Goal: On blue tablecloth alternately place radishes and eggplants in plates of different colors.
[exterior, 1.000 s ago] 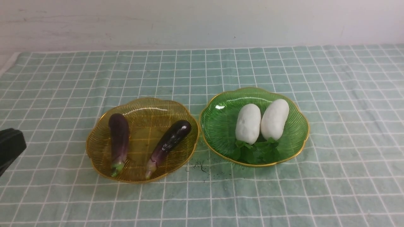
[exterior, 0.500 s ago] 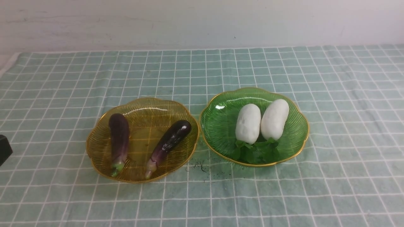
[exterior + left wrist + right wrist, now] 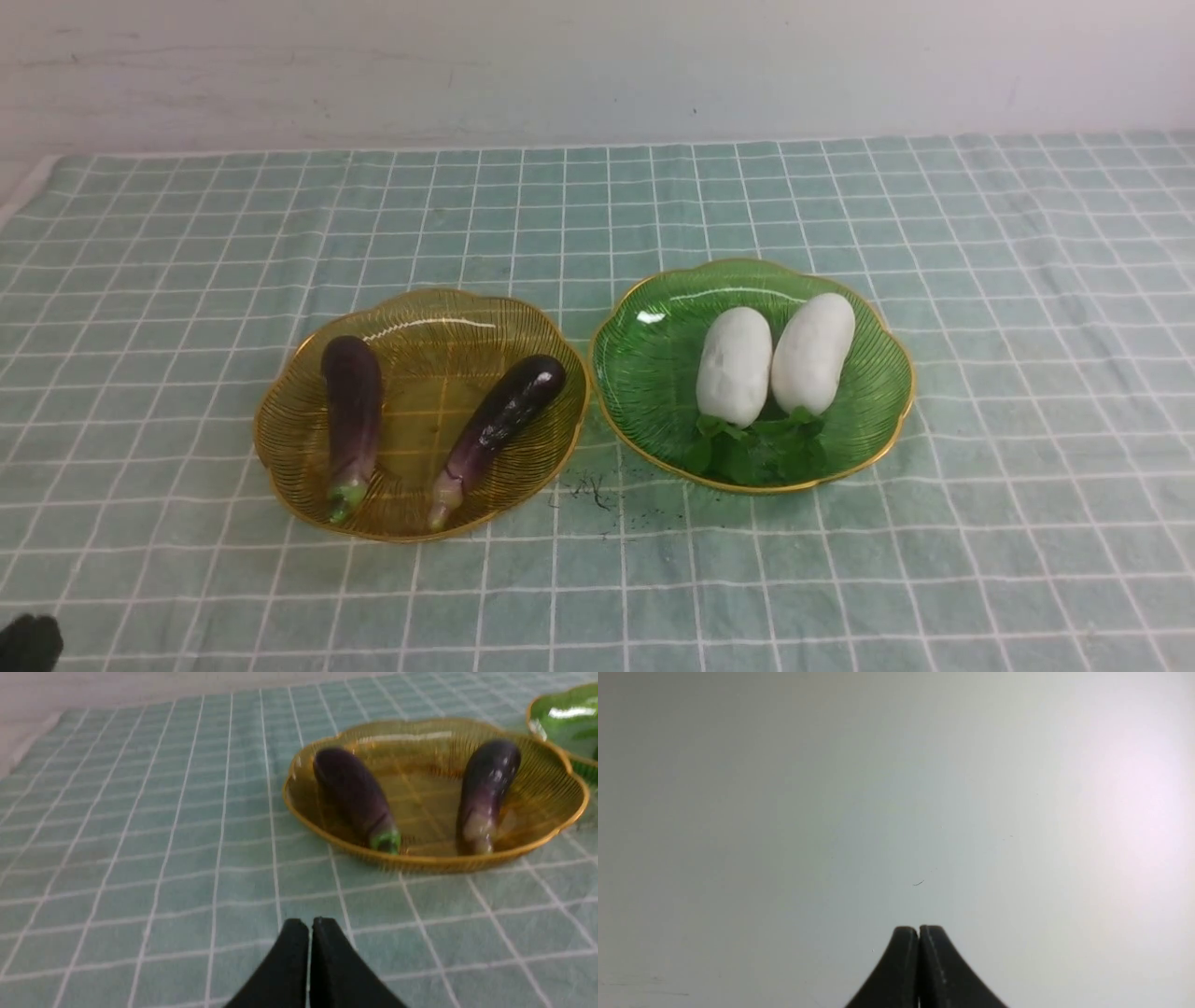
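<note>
Covering table: blue tablecloth (image 3: 597,579) | wall (image 3: 597,65) pale | left fingers (image 3: 310,926), right fingers (image 3: 919,933) closed, empty

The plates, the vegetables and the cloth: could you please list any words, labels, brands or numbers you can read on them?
None: no text shows in any view.
amber plate and green plate: only ribs and gold rims.
blue tablecloth: white grid lines and dark specks, no letters.

A plain off-white painted wall (image 3: 597,65) runs across the scene from ten to two o'clock, marked with faint grey scuffs and smudges. Lighting is soft and even. At nine o'clock, a narrow pale strip of bare table surface (image 3: 11,182) shows.
</note>
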You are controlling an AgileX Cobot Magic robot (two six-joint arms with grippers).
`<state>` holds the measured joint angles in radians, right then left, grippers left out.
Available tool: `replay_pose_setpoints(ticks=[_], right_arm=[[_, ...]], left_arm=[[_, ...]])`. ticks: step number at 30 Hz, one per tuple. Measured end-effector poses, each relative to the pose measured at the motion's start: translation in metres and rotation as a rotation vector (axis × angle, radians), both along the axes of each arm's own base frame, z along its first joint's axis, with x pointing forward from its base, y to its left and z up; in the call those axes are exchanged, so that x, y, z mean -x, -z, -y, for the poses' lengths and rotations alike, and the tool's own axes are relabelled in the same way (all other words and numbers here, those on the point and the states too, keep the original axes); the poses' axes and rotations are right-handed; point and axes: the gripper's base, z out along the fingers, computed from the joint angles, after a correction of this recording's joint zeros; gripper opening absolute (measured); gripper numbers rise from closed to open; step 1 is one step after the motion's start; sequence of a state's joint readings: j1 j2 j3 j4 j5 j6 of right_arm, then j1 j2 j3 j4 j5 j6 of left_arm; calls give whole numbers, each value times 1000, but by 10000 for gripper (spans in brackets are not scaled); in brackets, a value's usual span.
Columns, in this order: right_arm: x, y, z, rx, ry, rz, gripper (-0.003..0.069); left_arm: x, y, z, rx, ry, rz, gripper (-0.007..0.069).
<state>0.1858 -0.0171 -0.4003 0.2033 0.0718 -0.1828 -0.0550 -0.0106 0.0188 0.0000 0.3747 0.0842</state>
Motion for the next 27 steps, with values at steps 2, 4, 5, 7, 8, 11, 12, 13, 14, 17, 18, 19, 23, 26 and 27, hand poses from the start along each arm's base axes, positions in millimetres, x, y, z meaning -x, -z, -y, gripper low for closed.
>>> replay_pose_setpoints(ticks=[2,4,5,7,8,11,12,13,14,17,18,19,23,26,27], right_arm=[[0,0,0,0,0,0,-14],[0,0,0,0,0,-1,-14],[0,0,0,0,0,-1,-14],[0,0,0,0,0,-1,-14],[0,0,0,0,0,-1,-14],[0,0,0,0,0,-1,-14],[0,0,0,0,0,-1,-14],[0,0,0,0,0,-2,-14],[0,0,0,0,0,-2,-14],[0,0,0,1,-1,-4,-14],[0,0,0,1,-1,-4,-14],[0,0,0,1,-1,-4,-14],[0,0,0,14,7,-1,-14],[0,0,0,17,9,-1,-14],[0,0,0,17,9,-1,-14]], left_arm=[[0,3,0,-1,-1,-18,-8],[0,3,0,-1,-1,-18,-8],[0,3,0,-1,-1,-18,-8],[0,3,0,-1,-1,-18,-8],[0,3,0,-1,-1,-18,-8],[0,3,0,-1,-1,-18,-8],[0,3,0,-1,-1,-18,-8],[0,3,0,-1,-1,-18,-8],[0,3,0,-1,-1,-18,-8],[0,3,0,-1,-1,-18,-8],[0,3,0,-1,-1,-18,-8],[0,3,0,-1,-1,-18,-8],[0,3,0,-1,-1,-18,-8],[0,3,0,-1,-1,-18,-8],[0,3,0,-1,-1,-18,-8]])
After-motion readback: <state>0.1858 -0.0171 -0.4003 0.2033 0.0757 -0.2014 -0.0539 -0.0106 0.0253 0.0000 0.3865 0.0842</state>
